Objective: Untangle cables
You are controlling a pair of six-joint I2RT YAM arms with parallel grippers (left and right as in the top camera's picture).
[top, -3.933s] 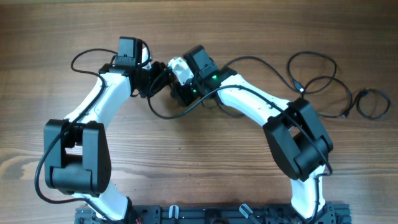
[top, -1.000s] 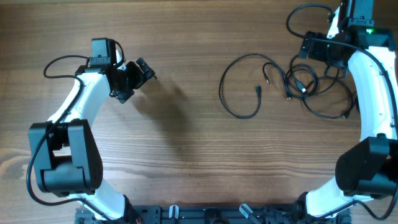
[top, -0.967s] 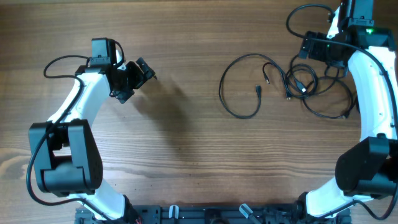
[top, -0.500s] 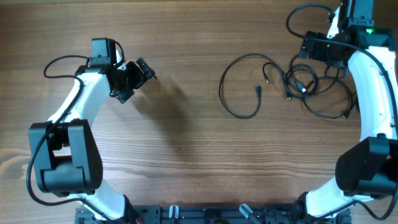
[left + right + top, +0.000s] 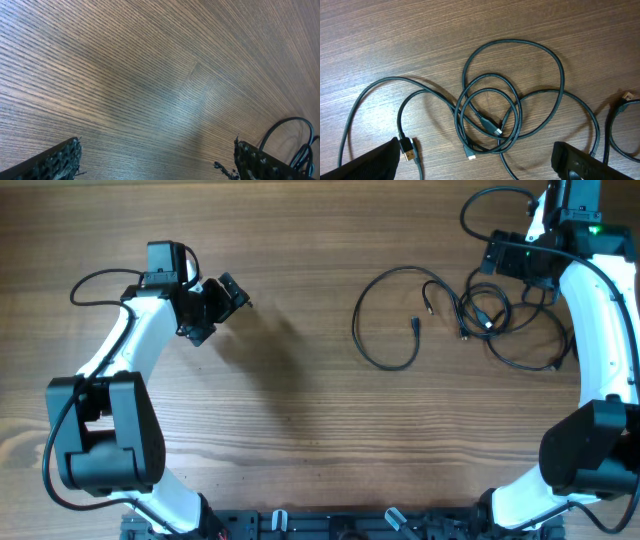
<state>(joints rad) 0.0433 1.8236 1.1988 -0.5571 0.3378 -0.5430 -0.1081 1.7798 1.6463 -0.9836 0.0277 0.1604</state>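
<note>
The left tool (image 5: 220, 308), black and two-fingered, hangs over bare wood at the far left of the brown wood-grain counter (image 5: 300, 430). Its jaws are spread wide, gripping and touching nothing. The right tool (image 5: 477, 162) has its jaws equally wide and holds nothing. It hovers above the cords at far right without contact.

The thin black flexible cables (image 5: 490, 310) all lie on the right half of the counter. A large open loop (image 5: 385, 320) lies leftmost. To its right, smaller loops overlap in a loose coil (image 5: 490, 117) beneath the right tool, with a pale-tipped plug (image 5: 470, 156) at its near side.

Room: a broad stretch of wood runs between the left tool and the large open loop. Edges: only the near side shows, carrying a black rail (image 5: 330, 525). The cords run under the white right arm (image 5: 600, 330), close to the right border of the overhead view.
</note>
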